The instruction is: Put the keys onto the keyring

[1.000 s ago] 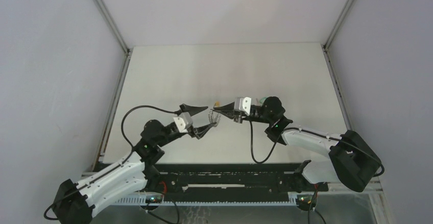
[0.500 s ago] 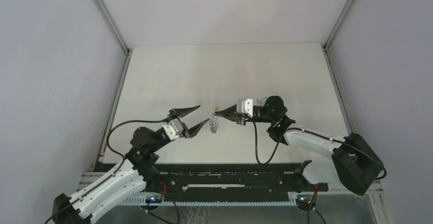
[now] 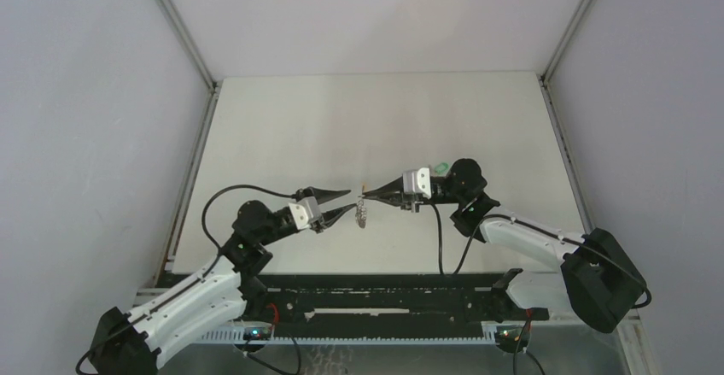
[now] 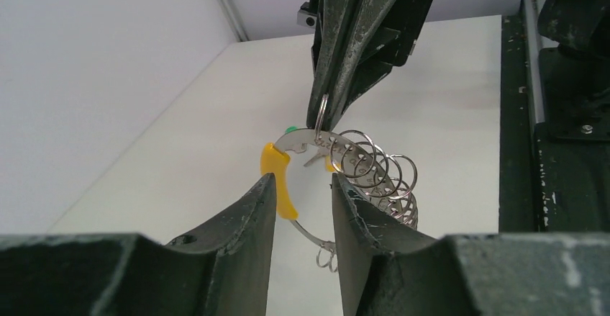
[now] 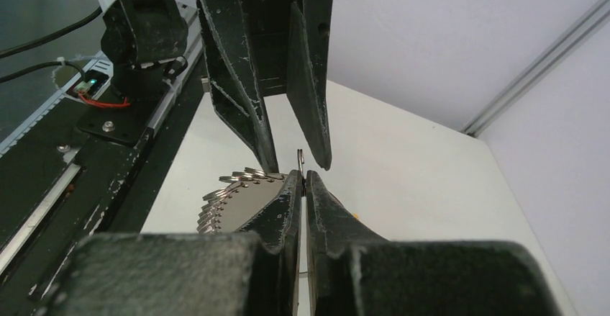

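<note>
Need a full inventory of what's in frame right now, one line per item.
keyring: 1, grey metal with a yellow section, in the air between the two grippers
small rings: a bunch, count unclear, silver, strung along the keyring
green key: 1, only its green head shows, by the right wrist; too small to tell more
orange key: not made out
table: 1, off-white
base rail: 1, black, near edge of the table
left gripper: 1, black, open, fingers just short of the keyring
right gripper: 1, black, shut on the keyring's top
</note>
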